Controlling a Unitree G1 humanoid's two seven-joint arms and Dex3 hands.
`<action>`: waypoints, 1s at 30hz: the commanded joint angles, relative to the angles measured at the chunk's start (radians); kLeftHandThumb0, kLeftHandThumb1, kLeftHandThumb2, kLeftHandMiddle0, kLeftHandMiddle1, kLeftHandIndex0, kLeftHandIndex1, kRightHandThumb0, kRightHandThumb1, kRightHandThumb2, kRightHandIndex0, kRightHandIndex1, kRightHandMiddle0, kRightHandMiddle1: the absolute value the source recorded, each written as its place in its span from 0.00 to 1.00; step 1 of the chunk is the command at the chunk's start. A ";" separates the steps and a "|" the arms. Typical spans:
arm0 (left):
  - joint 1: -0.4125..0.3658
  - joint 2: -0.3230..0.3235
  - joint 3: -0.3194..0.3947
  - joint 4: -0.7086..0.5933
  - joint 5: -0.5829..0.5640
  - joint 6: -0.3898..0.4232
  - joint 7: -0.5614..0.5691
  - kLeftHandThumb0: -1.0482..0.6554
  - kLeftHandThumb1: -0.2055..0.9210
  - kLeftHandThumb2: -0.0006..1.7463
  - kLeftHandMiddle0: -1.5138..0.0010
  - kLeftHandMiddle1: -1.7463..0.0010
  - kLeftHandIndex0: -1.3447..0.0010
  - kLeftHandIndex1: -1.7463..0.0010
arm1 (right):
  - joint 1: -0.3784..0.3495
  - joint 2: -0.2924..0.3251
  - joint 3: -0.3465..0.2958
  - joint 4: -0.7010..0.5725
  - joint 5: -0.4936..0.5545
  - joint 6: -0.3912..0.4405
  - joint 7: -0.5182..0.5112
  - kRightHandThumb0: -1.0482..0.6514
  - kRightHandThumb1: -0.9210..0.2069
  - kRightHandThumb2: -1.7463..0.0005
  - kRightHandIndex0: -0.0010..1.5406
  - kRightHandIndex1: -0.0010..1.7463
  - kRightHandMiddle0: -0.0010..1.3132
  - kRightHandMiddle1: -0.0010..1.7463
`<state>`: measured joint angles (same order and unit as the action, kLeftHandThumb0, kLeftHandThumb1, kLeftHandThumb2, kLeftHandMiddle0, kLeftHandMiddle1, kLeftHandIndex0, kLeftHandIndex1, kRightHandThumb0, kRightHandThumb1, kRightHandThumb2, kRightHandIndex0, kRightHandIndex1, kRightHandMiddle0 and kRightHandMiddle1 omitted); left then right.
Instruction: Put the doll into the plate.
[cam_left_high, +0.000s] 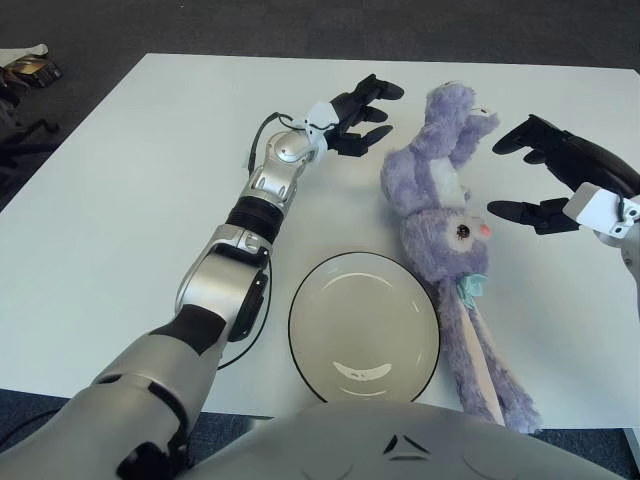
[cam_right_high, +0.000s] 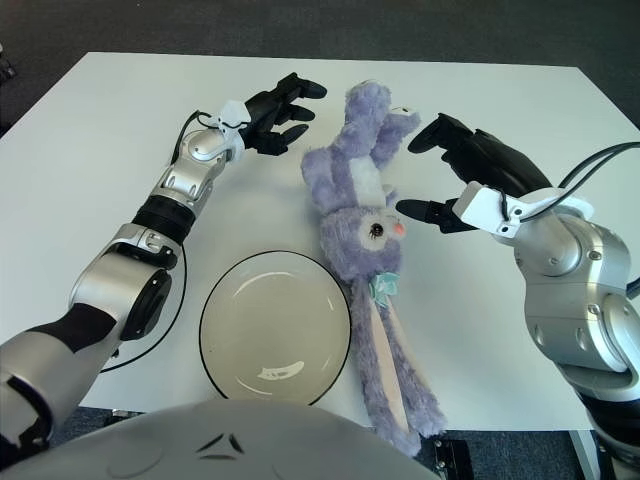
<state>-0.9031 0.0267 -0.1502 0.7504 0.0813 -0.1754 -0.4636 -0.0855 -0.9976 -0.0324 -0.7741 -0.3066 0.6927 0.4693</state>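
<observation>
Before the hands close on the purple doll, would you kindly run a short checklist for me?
1. Left hand open, left of the doll: ok.
2. Right hand open, right of the doll: ok.
3. Doll gripped: not ok, neither hand touches it.
4. Plate holds nothing: ok.
5. Doll clear of the plate: not ok, it lies along the plate's right rim.
6. Doll fully on the table: cannot tell, its ears reach the near edge.

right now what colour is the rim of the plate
Black, a thin line around the cream plate; clearest in the left eye view.
</observation>
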 joint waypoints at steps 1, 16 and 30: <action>-0.033 -0.016 -0.013 -0.010 0.000 0.042 -0.012 0.13 0.99 0.29 1.00 0.50 1.00 0.59 | 0.010 -0.044 -0.002 0.034 -0.037 -0.048 0.040 0.17 0.30 0.56 0.07 0.65 0.00 0.78; -0.049 -0.057 -0.022 0.000 -0.016 0.132 -0.033 0.14 1.00 0.25 1.00 0.47 1.00 0.58 | 0.056 -0.090 -0.038 0.132 -0.181 -0.211 0.077 0.22 0.45 0.45 0.13 0.72 0.01 0.95; -0.076 -0.086 -0.041 -0.003 -0.016 0.173 -0.062 0.13 1.00 0.34 0.97 0.47 1.00 0.55 | 0.073 -0.053 -0.036 0.199 -0.294 -0.262 0.069 0.20 0.47 0.44 0.14 0.74 0.01 0.97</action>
<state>-0.9507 -0.0565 -0.1822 0.7538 0.0651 -0.0167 -0.5091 -0.0186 -1.0631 -0.0623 -0.5904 -0.5672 0.4383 0.5413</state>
